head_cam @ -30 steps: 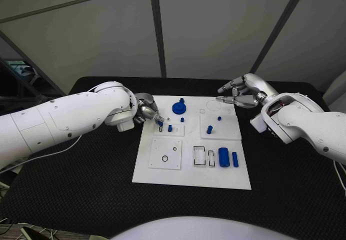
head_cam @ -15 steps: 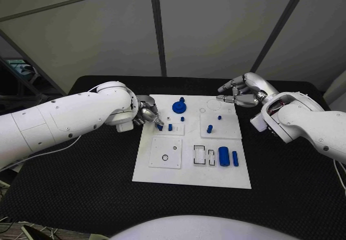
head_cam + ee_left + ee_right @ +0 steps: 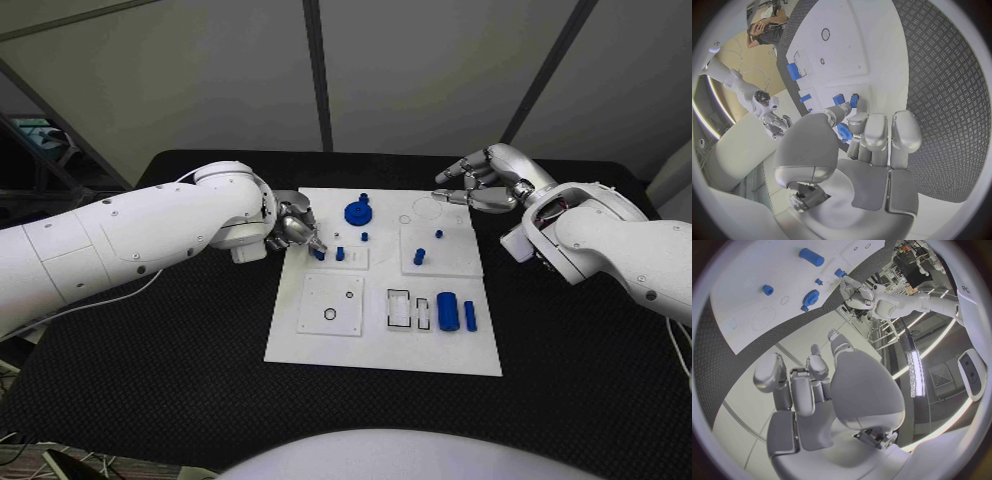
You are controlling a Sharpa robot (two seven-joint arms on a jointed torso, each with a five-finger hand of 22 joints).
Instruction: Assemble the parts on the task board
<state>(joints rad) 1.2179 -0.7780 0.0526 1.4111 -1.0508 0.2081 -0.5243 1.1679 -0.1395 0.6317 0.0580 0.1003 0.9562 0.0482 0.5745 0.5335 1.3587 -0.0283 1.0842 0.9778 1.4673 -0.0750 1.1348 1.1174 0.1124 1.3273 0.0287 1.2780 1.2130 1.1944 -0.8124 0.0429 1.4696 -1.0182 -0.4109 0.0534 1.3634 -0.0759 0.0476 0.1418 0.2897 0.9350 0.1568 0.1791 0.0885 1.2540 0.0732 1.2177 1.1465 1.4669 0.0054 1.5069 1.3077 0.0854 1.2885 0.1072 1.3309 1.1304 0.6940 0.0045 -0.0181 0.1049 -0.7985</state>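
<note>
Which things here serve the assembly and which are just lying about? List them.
Job: task board, blue gear, blue cylinder, small blue peg, left hand at the board's edge.
Lying about: black table, raised right hand.

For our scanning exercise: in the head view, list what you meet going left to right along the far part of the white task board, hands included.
Left silver hand → blue gear-shaped part → small upright blue peg → right silver hand.

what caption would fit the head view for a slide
Left hand sets a small blue peg at the white task board, while the right hand hovers curled beyond its far edge.
</note>
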